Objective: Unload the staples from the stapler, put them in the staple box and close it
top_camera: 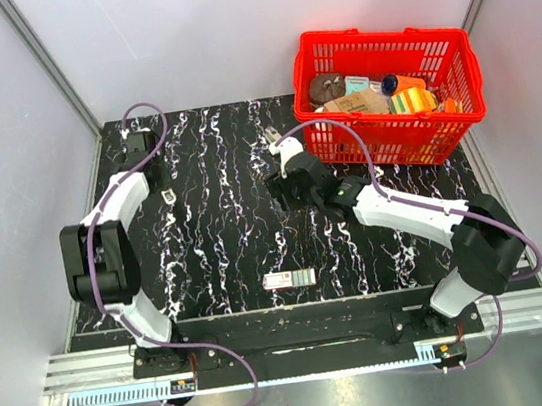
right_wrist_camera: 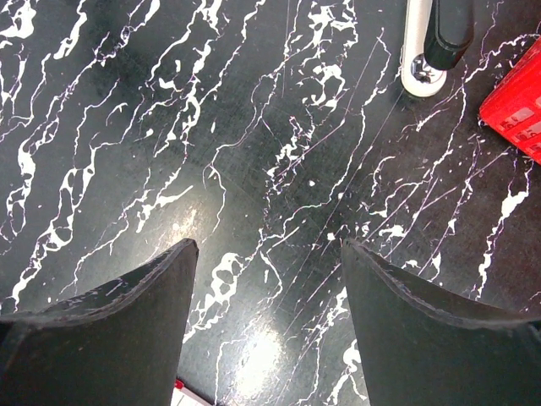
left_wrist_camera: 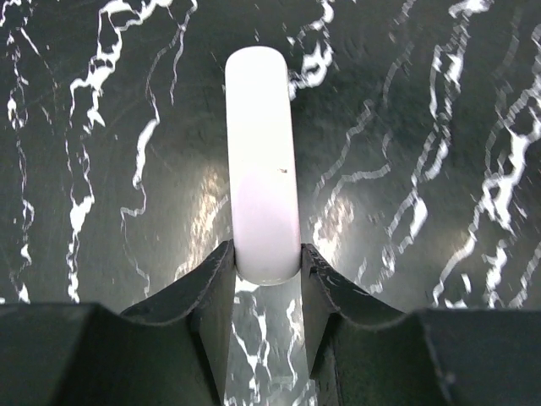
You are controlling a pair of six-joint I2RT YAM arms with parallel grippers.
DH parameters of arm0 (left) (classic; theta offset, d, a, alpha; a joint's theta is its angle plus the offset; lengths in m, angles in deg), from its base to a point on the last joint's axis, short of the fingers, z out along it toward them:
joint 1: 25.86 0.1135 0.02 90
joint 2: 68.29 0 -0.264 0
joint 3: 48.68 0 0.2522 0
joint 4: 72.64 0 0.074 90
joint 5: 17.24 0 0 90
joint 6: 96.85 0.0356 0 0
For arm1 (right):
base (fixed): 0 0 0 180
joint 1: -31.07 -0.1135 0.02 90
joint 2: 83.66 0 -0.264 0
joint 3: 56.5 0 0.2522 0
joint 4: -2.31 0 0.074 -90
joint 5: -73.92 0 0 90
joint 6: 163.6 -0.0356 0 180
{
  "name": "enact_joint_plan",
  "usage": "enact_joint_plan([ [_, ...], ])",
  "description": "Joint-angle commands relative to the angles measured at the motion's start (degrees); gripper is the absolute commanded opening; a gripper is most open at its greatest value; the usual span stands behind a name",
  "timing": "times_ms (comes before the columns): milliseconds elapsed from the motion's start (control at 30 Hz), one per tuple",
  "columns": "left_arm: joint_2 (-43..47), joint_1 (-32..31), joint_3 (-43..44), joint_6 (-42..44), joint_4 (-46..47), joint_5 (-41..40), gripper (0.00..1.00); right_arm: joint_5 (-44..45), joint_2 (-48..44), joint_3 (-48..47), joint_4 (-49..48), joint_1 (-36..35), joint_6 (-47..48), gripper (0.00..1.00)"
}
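The white stapler [left_wrist_camera: 262,152] is a slim rounded bar that points away from my left gripper [left_wrist_camera: 266,254]. The gripper's fingers press on both sides of its near end, so it is shut on the stapler. In the top view the left gripper [top_camera: 164,192] is at the far left of the black marbled table [top_camera: 224,230], and the stapler [top_camera: 168,195] shows only as a small white spot there. My right gripper [right_wrist_camera: 266,245] is open and empty over bare table. In the top view it [top_camera: 280,183] hovers near the middle of the table.
A red basket [top_camera: 392,95] full of items stands at the back right; its corner [right_wrist_camera: 516,106] shows in the right wrist view. A small white-and-black object [right_wrist_camera: 420,59] lies beside the basket. A flat red-and-green labelled box [top_camera: 290,279] lies near the front edge.
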Motion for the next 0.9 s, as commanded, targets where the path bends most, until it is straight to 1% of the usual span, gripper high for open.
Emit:
enact_joint_plan([
  [0,10.29,-2.56,-5.84,-0.72,-2.65,1.77,0.05,-0.45,-0.62,0.68,-2.21,-0.59,-0.34,0.75],
  [167,16.19,-7.13,-14.28,-0.63,-2.56,1.78,0.05,-0.10,0.00,1.39,-2.74,-0.50,-0.96,0.75],
  [300,16.11,-9.94,-18.24,-0.72,-0.72,1.60,0.05,0.07,1.05,1.13,-2.39,-0.59,-1.57,0.75],
  [433,14.09,-10.83,-19.48,-0.28,-0.45,0.99,0.04,0.25,1.67,0.69,-2.21,-0.59,-2.10,0.75],
  [533,14.52,-11.09,-20.54,-0.02,0.16,3.00,0.05,0.25,2.45,-0.01,-2.04,-0.59,-2.45,0.75],
  [567,14.79,-11.00,-20.36,0.50,0.16,5.01,0.10,0.34,3.15,-0.54,-1.95,-0.59,-2.80,0.75],
  [600,15.05,-11.09,-20.01,1.38,-0.18,7.12,0.24,0.42,3.77,-1.50,-1.25,-0.59,-3.15,0.75],
  [667,15.84,-10.83,-17.47,3.14,-1.67,10.02,0.66,1.56,6.40,-4.39,1.11,-0.59,-4.30,0.75],
  [700,16.54,-10.13,-16.16,4.10,-2.46,10.91,0.83,2.26,8.07,-6.59,2.96,-0.59,-4.65,0.75],
  [733,17.76,-8.73,-15.19,4.98,-2.99,13.18,0.95,2.79,9.21,-8.61,4.63,-0.59,-5.17,0.76],
  [767,19.52,-6.98,-14.39,5.25,-3.52,16.07,0.99,3.15,10.62,-10.63,6.12,-0.59,-5.53,0.77],
  [867,25.31,-1.09,-11.58,6.65,-5.98,23.11,0.99,3.33,13.35,-15.56,8.25,-0.68,-7.20,0.83],
])
